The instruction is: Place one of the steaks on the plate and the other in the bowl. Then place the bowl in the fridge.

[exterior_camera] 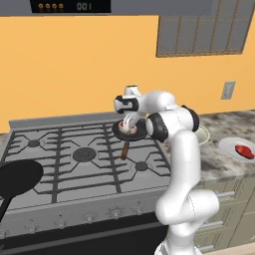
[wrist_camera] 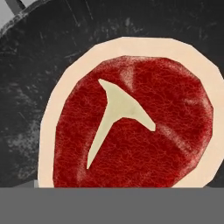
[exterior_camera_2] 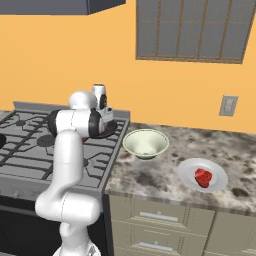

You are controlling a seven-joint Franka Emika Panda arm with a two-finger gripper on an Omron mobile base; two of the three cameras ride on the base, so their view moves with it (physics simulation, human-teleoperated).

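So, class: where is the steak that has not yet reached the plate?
It lies in the small black pan on the stove's back right burner, under the open tool; the hand view shows this steak close up.

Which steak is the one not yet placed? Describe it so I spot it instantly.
Find the gas stove. At its back right corner sits a small black pan under the gripper. The steak lies there, fat-rimmed with a pale T-shaped bone; the other steak is on the white plate.

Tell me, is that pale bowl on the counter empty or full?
Empty. The bowl shows only its bare pale inside; one steak lies on the plate, the other in the black pan.
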